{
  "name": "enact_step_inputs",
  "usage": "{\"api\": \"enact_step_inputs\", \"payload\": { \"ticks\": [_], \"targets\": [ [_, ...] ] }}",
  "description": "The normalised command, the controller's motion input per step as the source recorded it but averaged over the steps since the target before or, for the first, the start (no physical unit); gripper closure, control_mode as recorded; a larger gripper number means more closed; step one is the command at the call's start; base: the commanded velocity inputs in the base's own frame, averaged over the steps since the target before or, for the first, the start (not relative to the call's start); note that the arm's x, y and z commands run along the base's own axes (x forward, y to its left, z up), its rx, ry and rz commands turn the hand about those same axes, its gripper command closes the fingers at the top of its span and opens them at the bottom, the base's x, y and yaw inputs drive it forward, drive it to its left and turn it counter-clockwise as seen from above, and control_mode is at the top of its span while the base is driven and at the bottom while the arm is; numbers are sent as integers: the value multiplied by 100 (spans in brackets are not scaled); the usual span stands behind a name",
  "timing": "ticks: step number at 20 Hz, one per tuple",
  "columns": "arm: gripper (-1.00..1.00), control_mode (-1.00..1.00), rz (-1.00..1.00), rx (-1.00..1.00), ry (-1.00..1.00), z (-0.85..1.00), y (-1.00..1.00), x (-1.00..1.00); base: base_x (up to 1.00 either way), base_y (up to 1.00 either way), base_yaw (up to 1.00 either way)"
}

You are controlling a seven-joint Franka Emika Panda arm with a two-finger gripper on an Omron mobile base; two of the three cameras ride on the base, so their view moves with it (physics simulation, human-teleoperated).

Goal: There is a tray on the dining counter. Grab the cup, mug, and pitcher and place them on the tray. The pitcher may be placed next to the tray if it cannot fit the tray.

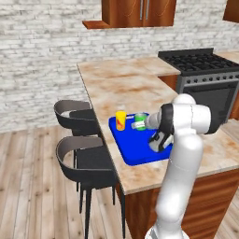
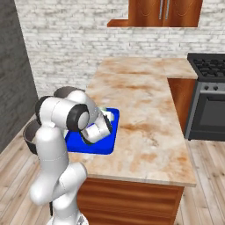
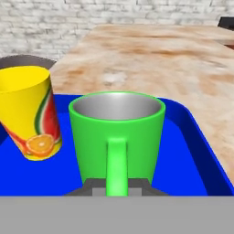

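1. You see the gripper (image 3: 117, 186) clenched on the handle of the green mug (image 3: 117, 135), which sits on the blue tray (image 3: 192, 151) on the dining counter (image 1: 126, 84).
2. The yellow cup (image 3: 29, 112) already stands on the tray, beside the mug.
3. Remaining, by your judgement: release the mug, fetch the pitcher.
4. Count: one cup, one mug, one tray.

In the right base view the arm hides most of the tray (image 2: 110, 145); the mug (image 2: 107, 113) barely peeks out.
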Motion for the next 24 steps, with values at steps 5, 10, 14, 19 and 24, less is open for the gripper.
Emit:
{"api": "enact_step_inputs", "payload": {
  "ticks": [5,10,14,19,24],
  "targets": [
    [100,-100,0,0,0,-8,0,14,0,0,0],
    [100,-100,0,0,0,-9,0,12,0,0,0],
    [100,-100,0,0,0,-2,0,0,0,0,0],
    [100,-100,0,0,0,0,0,-1,0,0,0],
    [100,-100,0,0,-5,-18,0,-9,0,0,0]
  ]
}}
